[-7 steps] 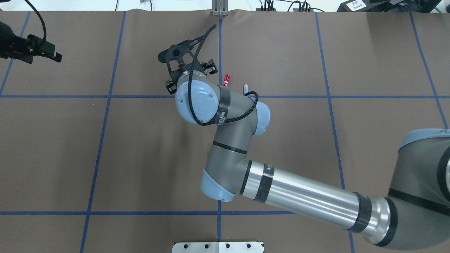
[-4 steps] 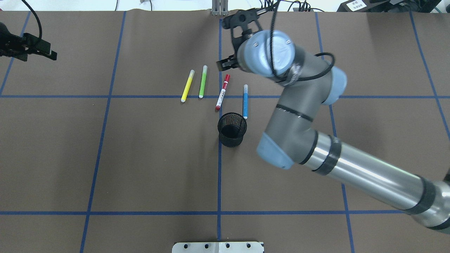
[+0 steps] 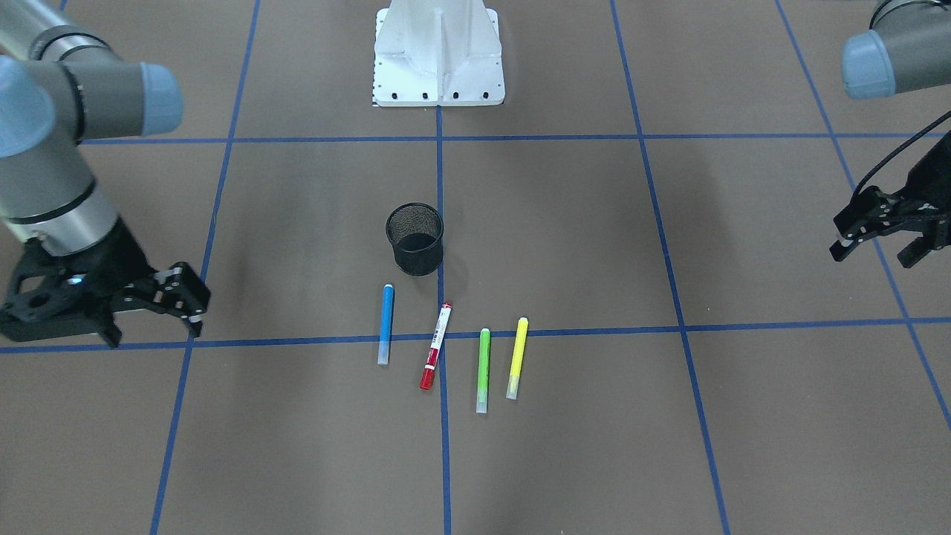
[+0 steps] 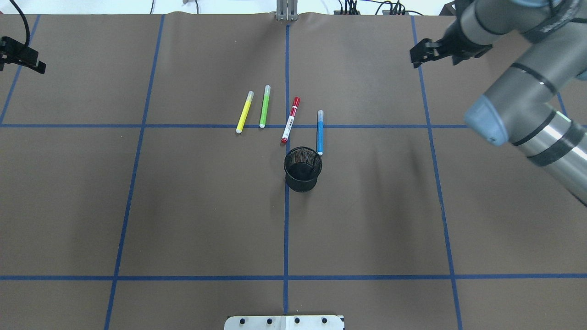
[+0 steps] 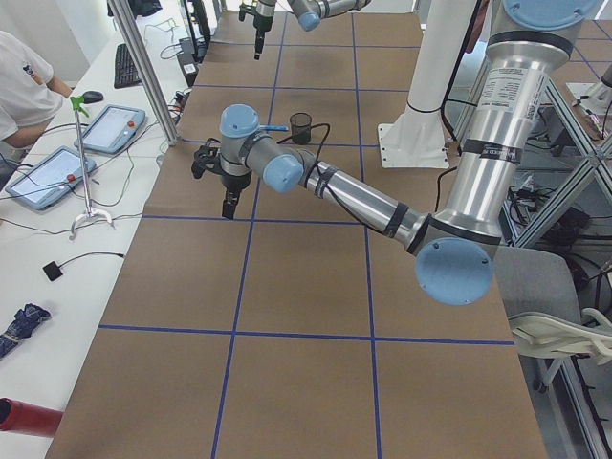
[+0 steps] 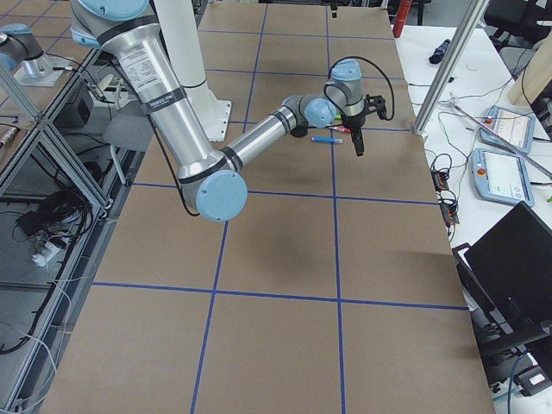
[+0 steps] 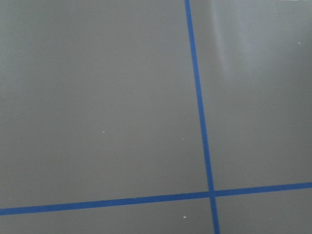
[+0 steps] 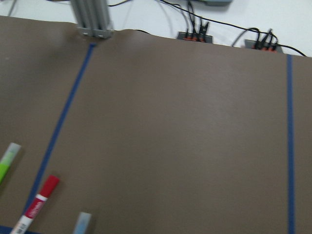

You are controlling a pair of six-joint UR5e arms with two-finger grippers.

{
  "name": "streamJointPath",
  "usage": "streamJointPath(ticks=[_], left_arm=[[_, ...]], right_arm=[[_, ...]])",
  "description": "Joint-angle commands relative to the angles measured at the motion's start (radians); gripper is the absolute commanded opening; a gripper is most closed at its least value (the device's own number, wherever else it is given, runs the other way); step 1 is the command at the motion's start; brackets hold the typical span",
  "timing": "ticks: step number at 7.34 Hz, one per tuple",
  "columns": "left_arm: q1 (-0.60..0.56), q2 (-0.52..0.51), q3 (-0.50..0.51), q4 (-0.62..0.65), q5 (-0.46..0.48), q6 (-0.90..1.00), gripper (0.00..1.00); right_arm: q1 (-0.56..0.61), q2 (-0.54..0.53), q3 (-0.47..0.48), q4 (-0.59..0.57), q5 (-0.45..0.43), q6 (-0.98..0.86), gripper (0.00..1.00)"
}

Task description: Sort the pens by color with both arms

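Four pens lie side by side near the mat's middle: yellow (image 4: 244, 112), green (image 4: 264, 106), white-barrelled with red caps (image 4: 290, 120) and blue (image 4: 320, 132). The front-facing view shows them as blue (image 3: 385, 324), red-capped (image 3: 436, 345), green (image 3: 484, 370) and yellow (image 3: 517, 357). My right gripper (image 4: 435, 54) (image 3: 152, 323) hovers open and empty, far to the right of the pens. Out at the left side, my left gripper (image 4: 20, 57) (image 3: 875, 253) is also open and empty. The right wrist view catches only the pen ends, the red cap (image 8: 41, 195) among them.
A black mesh cup (image 4: 302, 168) (image 3: 415, 239) stands just in front of the blue pen. The white base mount (image 3: 438, 67) is at the robot's edge. A metal post (image 4: 286, 11) and cables line the far edge. A person (image 5: 19, 86) sits beyond it.
My right arm swung from over the pens across to the far right, uncovering all the pens and the cup. The left gripper slid further toward the left edge.
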Motion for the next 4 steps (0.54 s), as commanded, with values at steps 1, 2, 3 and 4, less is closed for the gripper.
streamJointPath(ticks=[1, 2, 3, 4], left_arm=[[-0.057, 0.008, -0.004, 0.151, -0.004, 0.228, 0.99], [-0.088, 0.033, -0.004, 0.214, -0.007, 0.354, 0.99], [-0.097, 0.037, 0.002, 0.261, -0.010, 0.403, 0.99], [-0.113, 0.080, 0.012, 0.258, -0.016, 0.407, 0.99]], right_arm=[[0.211, -0.093, -0.134, -0.003, 0.223, -0.261, 0.99], [0.277, -0.108, -0.203, -0.024, 0.248, -0.396, 0.99], [0.332, -0.113, -0.240, -0.084, 0.248, -0.546, 0.99], [0.355, -0.116, -0.232, -0.165, 0.245, -0.625, 0.99]])
